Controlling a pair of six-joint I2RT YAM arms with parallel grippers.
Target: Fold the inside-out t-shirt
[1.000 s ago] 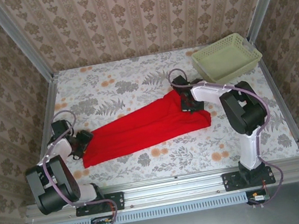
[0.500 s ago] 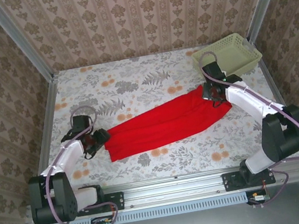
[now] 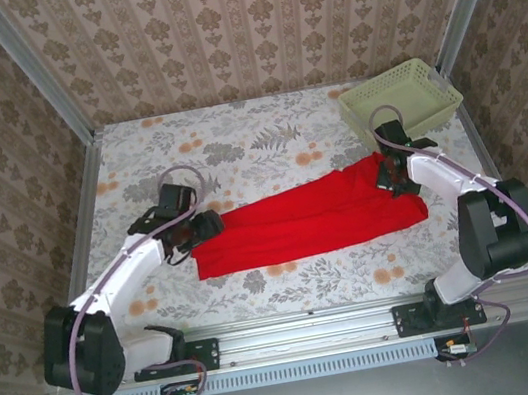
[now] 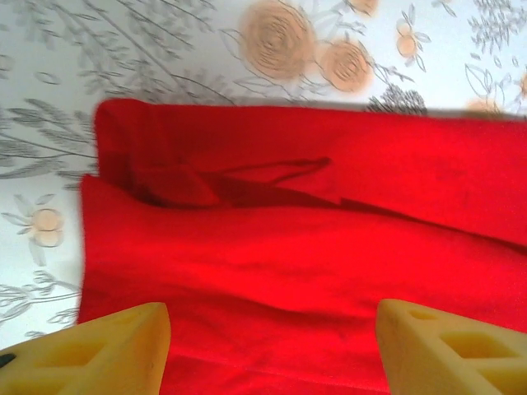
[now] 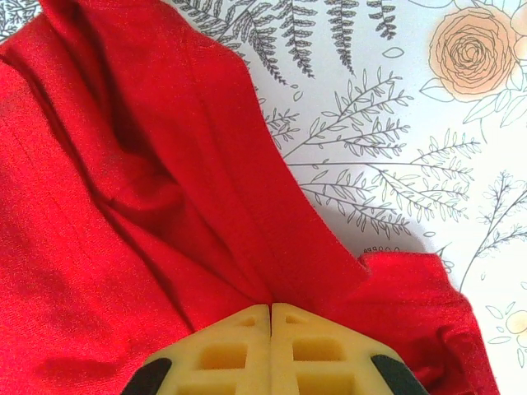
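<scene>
Right gripper (image 5: 270,336): its fingers are pressed together. Folds of red cloth run into the tips, so it appears to pinch the inside-out t-shirt (image 3: 313,218) at the end closest to the pale green basket (image 3: 423,120).
Left gripper (image 4: 272,346): its yellow fingers (image 4: 107,346) stand wide apart with nothing between them. It hovers over the shirt's end farthest from the basket.
Why held so: one end is pinned and an open pincer waits at the other. This looks like a stretch to flatten the cloth before a fold, though that is a judgement.
T-shirt: it lies on the flowered table (image 3: 266,146) as a long, narrow red band. It starts just in front of the basket without touching it, and runs away from it toward the left arm's side.
Cloth state: the far end is doubled over, with a small tuck showing between its two layers. The end by the basket is bunched in ridges, so it is not yet a neat fold.
Edges: the band's long edges are fairly straight, and the corner farthest from the basket is square.
Open room: bare table lies beyond the shirt on the basket's side of the band, and a narrower strip lies between the shirt and the metal rail (image 3: 306,324) opposite the basket.
Risk: a fold made toward the basket could crowd the right arm against its rim.
</scene>
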